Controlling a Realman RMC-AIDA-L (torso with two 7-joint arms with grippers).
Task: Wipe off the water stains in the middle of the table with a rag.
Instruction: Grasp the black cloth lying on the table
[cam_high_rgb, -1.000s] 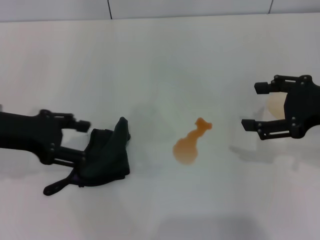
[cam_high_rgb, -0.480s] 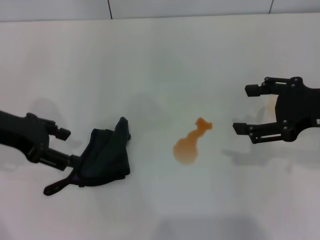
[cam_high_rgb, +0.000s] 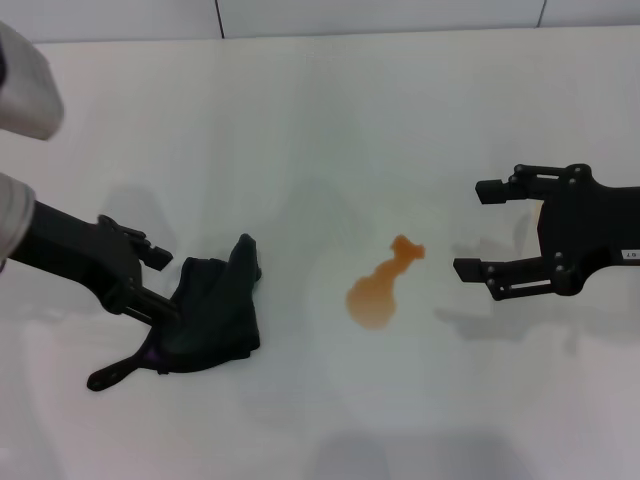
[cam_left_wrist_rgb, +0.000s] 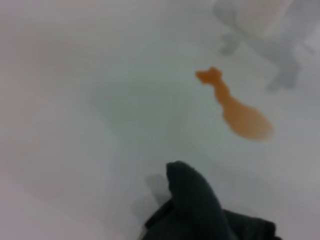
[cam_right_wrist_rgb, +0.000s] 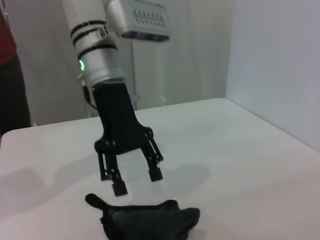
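Lying crumpled on the white worktop (cam_high_rgb: 320, 110), the dark rag (cam_high_rgb: 212, 315) sits at about 8 o'clock from centre. The left gripper (cam_high_rgb: 166, 283) hovers at the rag's 9 o'clock edge, fingers apart. The orange water stains (cam_high_rgb: 380, 286) sit mid-worktop, well apart from the rag. The right gripper (cam_high_rgb: 478, 229) hangs at 3 o'clock, fingers spread wide, holding nothing.
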